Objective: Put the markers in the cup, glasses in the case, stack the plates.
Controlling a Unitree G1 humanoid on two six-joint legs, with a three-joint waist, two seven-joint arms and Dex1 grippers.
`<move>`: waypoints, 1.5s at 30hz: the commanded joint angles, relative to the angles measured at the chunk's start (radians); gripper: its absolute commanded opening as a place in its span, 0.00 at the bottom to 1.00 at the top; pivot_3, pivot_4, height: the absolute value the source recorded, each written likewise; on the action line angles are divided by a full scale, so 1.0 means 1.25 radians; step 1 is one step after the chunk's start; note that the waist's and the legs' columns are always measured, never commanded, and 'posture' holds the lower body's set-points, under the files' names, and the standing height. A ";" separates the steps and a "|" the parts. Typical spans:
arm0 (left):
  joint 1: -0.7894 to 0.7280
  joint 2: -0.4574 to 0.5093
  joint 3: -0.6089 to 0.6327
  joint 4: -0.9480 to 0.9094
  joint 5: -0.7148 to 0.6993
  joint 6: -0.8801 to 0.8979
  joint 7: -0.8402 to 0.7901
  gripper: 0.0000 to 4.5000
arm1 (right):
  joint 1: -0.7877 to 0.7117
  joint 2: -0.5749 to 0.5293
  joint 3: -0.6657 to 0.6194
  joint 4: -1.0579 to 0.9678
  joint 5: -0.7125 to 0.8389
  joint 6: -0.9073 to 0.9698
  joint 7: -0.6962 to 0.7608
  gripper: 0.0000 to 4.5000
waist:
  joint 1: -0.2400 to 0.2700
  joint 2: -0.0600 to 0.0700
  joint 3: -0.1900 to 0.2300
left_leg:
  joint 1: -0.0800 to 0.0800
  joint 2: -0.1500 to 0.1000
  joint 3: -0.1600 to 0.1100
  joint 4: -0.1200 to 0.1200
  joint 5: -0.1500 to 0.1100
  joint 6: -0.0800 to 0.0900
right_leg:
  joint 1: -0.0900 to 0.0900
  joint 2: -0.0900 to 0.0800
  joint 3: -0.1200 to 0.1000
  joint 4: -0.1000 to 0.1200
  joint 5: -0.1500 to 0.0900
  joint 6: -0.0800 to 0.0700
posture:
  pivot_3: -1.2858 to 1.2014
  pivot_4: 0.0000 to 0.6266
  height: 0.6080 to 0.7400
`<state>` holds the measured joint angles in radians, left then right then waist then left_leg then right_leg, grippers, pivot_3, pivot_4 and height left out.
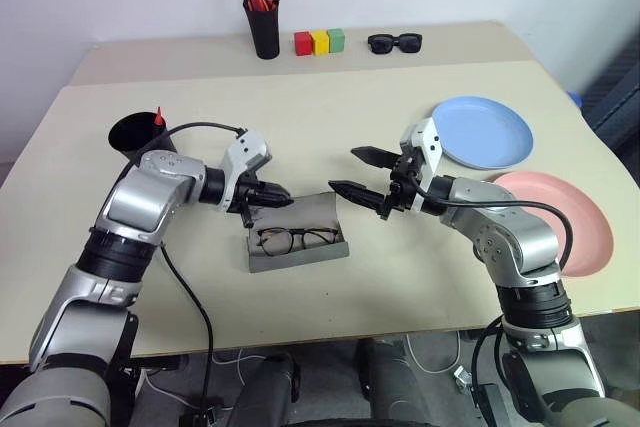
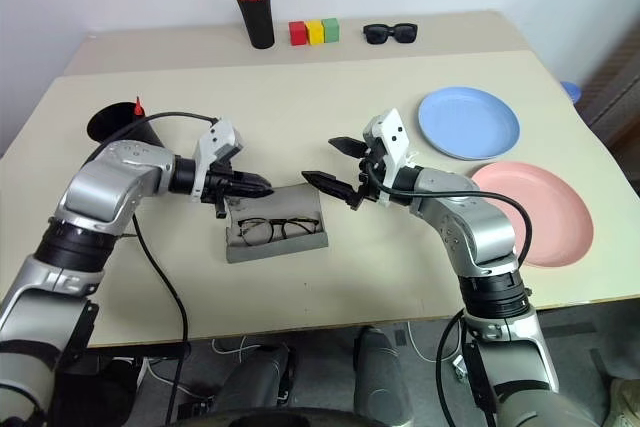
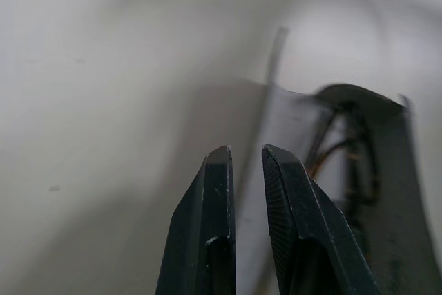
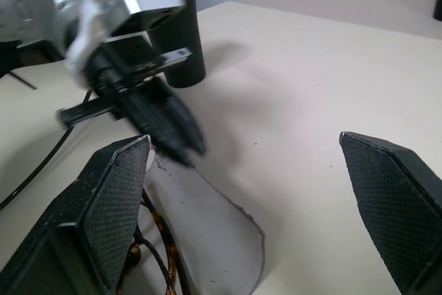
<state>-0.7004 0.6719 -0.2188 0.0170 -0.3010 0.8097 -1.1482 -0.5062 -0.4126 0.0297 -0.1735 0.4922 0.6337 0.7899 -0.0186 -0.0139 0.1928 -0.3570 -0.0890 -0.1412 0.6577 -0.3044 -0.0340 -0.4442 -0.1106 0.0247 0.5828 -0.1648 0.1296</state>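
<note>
2 grippers flank the case (image 1: 298, 247): left gripper (image 1: 283, 197) nearly pressed together, right gripper (image 1: 358, 175) spread; a clumsy lid push could pinch the glasses (image 1: 296, 238).

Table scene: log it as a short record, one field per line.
glasses: lying in the open case
marker: standing in the cup
plates: blue plate and pink plate side by side, unstacked
left gripper: nearly shut, empty, at the case lid's left end
right gripper: open, empty, beside the lid's right end
</note>
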 commanded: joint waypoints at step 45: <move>0.112 0.094 0.025 -0.162 -0.100 0.055 -0.034 0.15 | -0.037 0.004 0.020 0.003 -0.025 -0.047 -0.012 1.00 | -0.001 0.000 0.000 | 0.000 0.000 0.000 0.002 0.000 0.000 | 0.000 0.000 0.000 0.001 0.000 0.000 | 0.52 0.24 1.00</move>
<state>-0.5713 0.7724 -0.1930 -0.1239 -0.4102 0.9013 -1.1832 -0.5271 -0.4069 0.0697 -0.1511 0.4537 0.5908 0.7733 -0.0196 -0.0139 0.1930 -0.3574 -0.0889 -0.1412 0.6604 -0.3045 -0.0338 -0.4440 -0.1103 0.0248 0.5841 -0.1647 0.1293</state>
